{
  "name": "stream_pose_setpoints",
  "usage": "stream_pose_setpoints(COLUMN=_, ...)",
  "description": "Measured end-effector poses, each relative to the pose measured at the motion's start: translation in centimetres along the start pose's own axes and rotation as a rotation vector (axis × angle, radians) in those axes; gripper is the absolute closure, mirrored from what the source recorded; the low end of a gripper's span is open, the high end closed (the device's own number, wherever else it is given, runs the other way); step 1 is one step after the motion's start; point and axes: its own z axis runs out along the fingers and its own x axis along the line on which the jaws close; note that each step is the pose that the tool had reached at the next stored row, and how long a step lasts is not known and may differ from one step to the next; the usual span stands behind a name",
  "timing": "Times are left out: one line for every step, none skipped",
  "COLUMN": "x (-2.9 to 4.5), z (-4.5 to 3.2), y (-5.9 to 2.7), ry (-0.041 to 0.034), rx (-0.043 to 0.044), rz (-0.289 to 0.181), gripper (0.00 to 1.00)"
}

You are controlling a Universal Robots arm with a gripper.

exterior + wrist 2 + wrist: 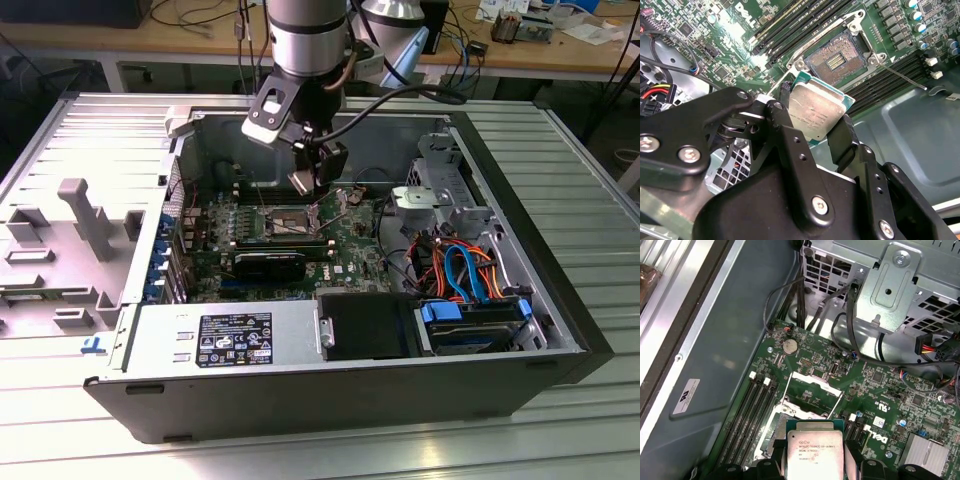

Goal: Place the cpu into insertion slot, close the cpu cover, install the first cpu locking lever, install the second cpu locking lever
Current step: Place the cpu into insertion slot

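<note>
1. Gripper [811,116]: fingers pinch the cpu [817,107] by two opposite edges, silver top exposed.
2. The cpu hangs in the air near the insertion slot [837,60], not touching it.
3. Slot uncovered, dark contacts bare, on the green motherboard [735,55] inside the computer case [330,405].

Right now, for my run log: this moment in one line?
gripper: shut on cpu | cpu: not in insertion slot | insertion slot: empty
</note>
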Motion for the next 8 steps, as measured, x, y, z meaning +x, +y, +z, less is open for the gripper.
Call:
stream_pose_setpoints(x=0.00, z=0.05, y=0.00, ry=-0.0001, rx=-0.0001, rz=0.001, gripper=0.45)
stream_pose_setpoints(x=0.00, z=0.10, y=-0.01, ry=-0.0003, rx=0.0000, rz=0.003, gripper=0.45)
stream_pose_setpoints(x=0.00, z=0.11, y=-0.01, ry=-0.0003, rx=-0.0001, rz=0.003, gripper=0.45)
stream_pose_setpoints(x=0.00, z=0.13, y=-0.01, ry=-0.0004, rx=-0.0001, rz=0.004, gripper=0.45)
stream_pose_setpoints(x=0.00, z=0.15, y=-0.01, ry=-0.0004, rx=-0.0001, rz=0.004, gripper=0.45)
stream_pose_setpoints(x=0.00, z=0.17, y=-0.02, ry=-0.0005, rx=-0.0001, rz=0.005, gripper=0.45)
stream_pose_setpoints(x=0.00, z=0.19, y=-0.02, ry=-0.0005, rx=-0.0001, rz=0.006, gripper=0.45)
stream_pose_setpoints(x=0.00, z=0.20, y=-0.02, ry=-0.0006, rx=-0.0001, rz=0.006, gripper=0.45)
